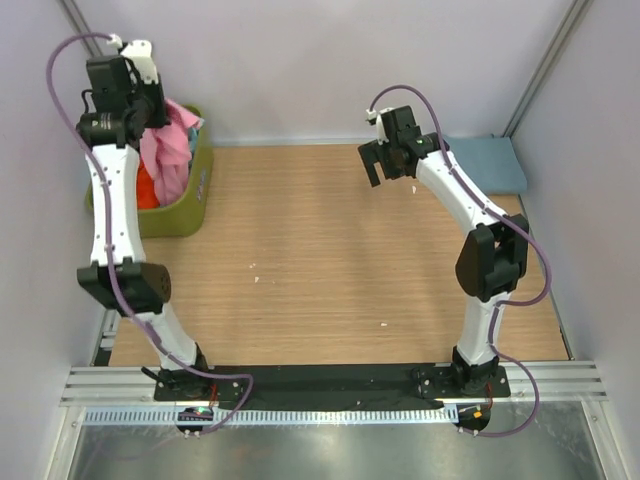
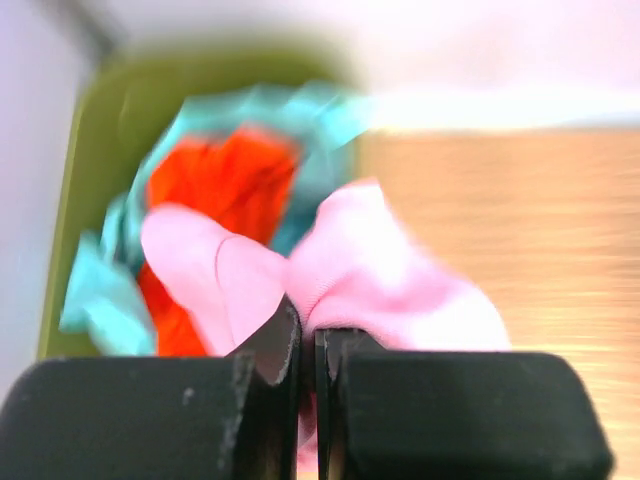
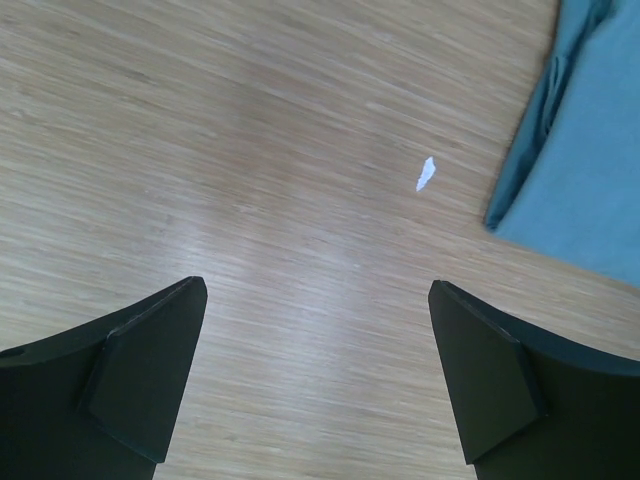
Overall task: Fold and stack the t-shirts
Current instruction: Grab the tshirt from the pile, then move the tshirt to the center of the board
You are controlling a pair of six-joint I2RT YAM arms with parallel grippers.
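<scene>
My left gripper is raised over the olive-green bin at the back left, shut on the pink t-shirt, which hangs down from it into the bin. In the left wrist view the pink cloth bulges out from between the closed jaws of the left gripper. The orange t-shirt and the teal t-shirt lie in the bin below. The dusty blue-grey t-shirt lies folded flat at the back right; it also shows in the right wrist view. My right gripper hovers open and empty over bare table.
The wooden table spans the middle. White walls stand close behind and to both sides. A small white scrap lies on the wood near the blue-grey shirt, and small specks dot the middle.
</scene>
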